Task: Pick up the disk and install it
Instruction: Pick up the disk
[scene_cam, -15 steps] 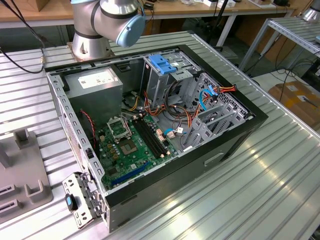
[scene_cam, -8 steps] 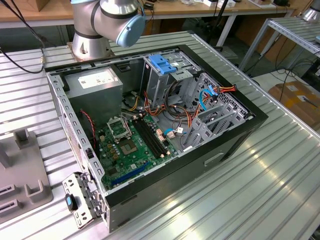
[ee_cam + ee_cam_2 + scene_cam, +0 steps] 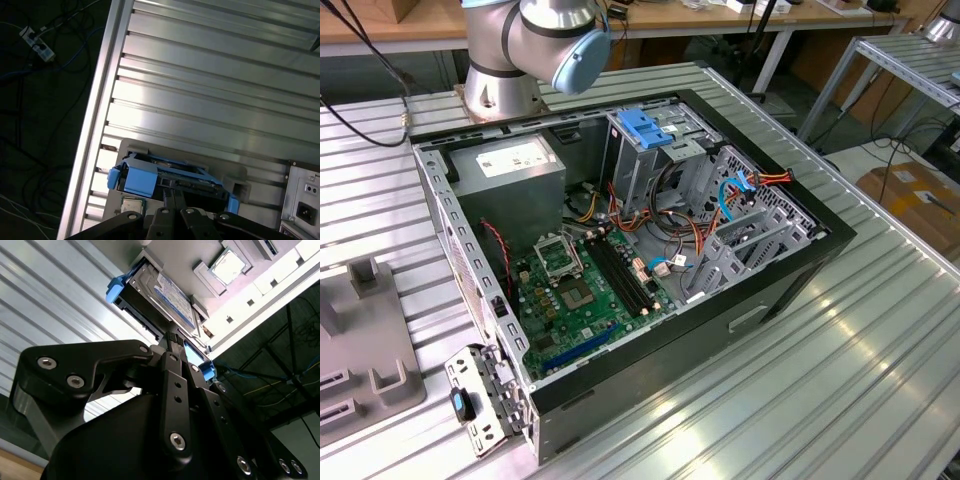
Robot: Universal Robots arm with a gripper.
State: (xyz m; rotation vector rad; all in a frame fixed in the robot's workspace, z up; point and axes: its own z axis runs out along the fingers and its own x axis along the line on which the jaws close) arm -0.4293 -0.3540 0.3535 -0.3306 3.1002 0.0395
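Facing one disk (image 3: 175, 301), one pincer (image 3: 173, 336)

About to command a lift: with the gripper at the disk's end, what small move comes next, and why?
Probably a small opening of the jaws. The gripper sits at the end edge of the disk, which rests in its blue carrier on the grey holder; it is shut and holds nothing.

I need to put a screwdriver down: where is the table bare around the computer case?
Bare slatted table on the exterior view's right of the case. Crowded: the grey fixture on its left, cables inside.
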